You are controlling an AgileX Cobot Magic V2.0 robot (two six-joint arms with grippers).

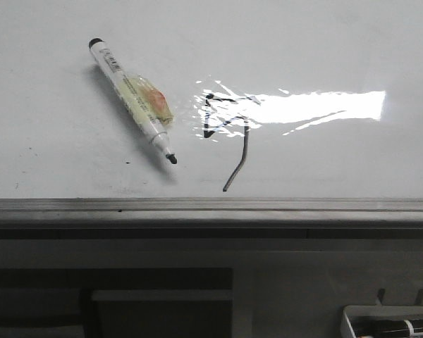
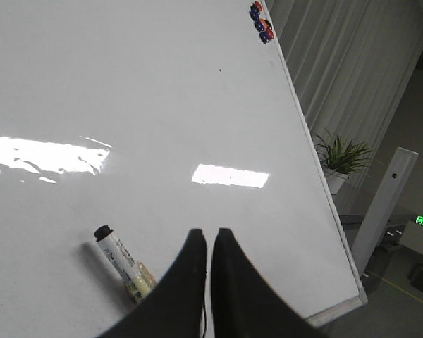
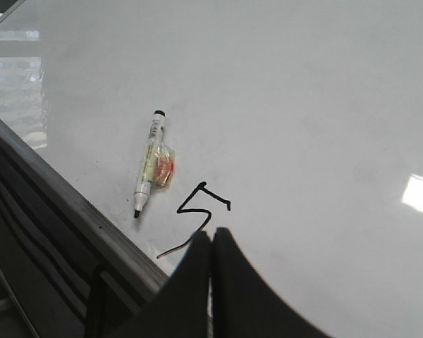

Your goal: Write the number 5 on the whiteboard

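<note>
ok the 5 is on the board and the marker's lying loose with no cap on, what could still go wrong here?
1. The marker lies uncapped, tip on the whiteboard; a nudge could leave a stray mark or roll it toward the edge rail.
2. The number 5 sits just beyond the right gripper; a low sweep may smear fresh ink.
3. Glare covers the top stroke in the front view, so a check from there could misjudge it.
</note>
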